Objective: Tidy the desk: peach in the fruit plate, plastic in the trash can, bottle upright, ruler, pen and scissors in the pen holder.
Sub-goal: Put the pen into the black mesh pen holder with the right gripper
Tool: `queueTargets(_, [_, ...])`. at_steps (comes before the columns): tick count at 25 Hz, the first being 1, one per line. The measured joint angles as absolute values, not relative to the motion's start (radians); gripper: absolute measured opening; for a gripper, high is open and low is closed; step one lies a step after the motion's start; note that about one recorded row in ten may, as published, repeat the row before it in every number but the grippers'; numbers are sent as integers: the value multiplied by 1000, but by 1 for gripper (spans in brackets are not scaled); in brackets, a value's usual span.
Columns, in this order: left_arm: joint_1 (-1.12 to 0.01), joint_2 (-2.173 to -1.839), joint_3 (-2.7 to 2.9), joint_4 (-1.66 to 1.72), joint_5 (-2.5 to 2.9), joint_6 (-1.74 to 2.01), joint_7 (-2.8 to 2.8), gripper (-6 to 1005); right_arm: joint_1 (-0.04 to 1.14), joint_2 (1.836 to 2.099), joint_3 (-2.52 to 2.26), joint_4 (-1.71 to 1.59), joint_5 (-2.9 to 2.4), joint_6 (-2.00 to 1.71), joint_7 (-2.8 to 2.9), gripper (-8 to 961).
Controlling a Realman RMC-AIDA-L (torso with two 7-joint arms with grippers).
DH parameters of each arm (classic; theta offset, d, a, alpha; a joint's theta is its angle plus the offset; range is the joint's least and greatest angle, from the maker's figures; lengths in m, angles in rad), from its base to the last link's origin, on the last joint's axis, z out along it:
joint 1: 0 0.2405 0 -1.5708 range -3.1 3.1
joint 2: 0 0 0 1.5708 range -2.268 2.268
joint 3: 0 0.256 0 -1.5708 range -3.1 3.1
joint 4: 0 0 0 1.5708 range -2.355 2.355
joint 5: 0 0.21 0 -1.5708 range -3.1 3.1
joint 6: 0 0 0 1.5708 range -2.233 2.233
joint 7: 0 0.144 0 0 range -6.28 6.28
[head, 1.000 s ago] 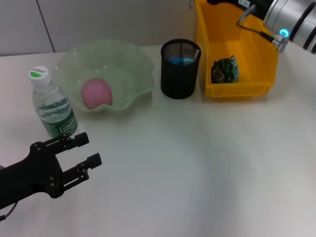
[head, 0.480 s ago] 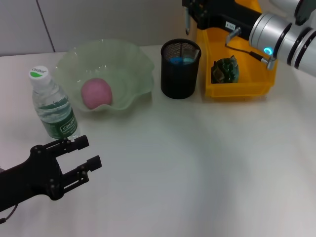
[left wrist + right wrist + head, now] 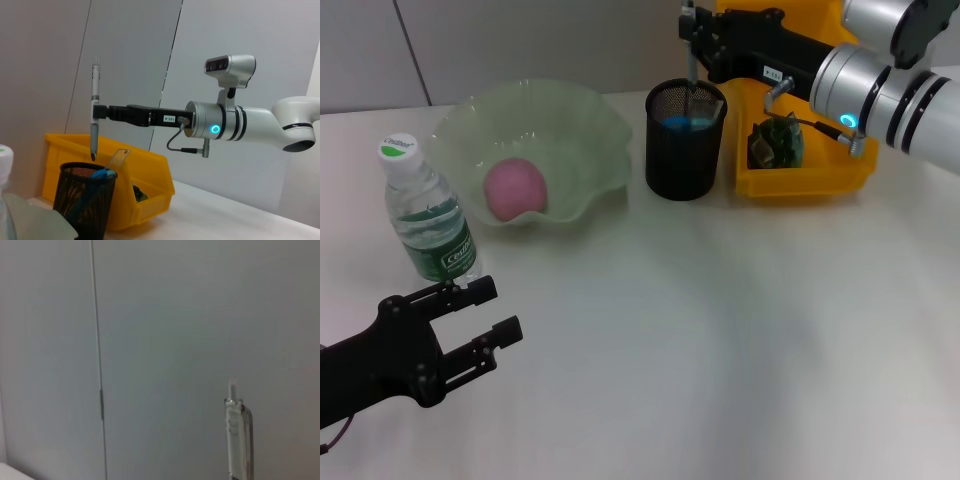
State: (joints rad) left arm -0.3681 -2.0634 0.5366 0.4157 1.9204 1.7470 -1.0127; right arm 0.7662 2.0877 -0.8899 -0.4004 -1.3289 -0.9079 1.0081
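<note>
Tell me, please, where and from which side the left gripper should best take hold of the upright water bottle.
Probably the bottle's labelled middle, approached level from the near side, where the left gripper waits with open fingers. The bottle stands upright on the desk; its body there is round and straight. The fruit plate stands close on its far right side, so coming from there looks cramped.

The pen holder (image 3: 685, 140) hides all but the blue handles of the scissors (image 3: 682, 123) inside it.

A lab or test room is suggested: a plain white desk (image 3: 720, 350) is backed at 12 o'clock by bare grey wall panels (image 3: 125, 50) (seams visible), with no household furnishings shown.
</note>
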Motion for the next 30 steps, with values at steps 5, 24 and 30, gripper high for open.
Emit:
queueTargets(5, [-367, -2062, 534, 416, 1919, 1750, -1013, 596, 766, 2088, -922, -399, -1328, -891, 1009, 128])
queueTargets(24, [-364, -2060, 530, 423, 1914, 1755, -1012, 597, 749, 2088, -956, -406, -1305, -888, 1010, 436])
queueTargets(30, [-360, -2060, 529, 423, 1914, 1771, -1012, 598, 709, 2084, -957, -415, -1214, -968, 1007, 605])
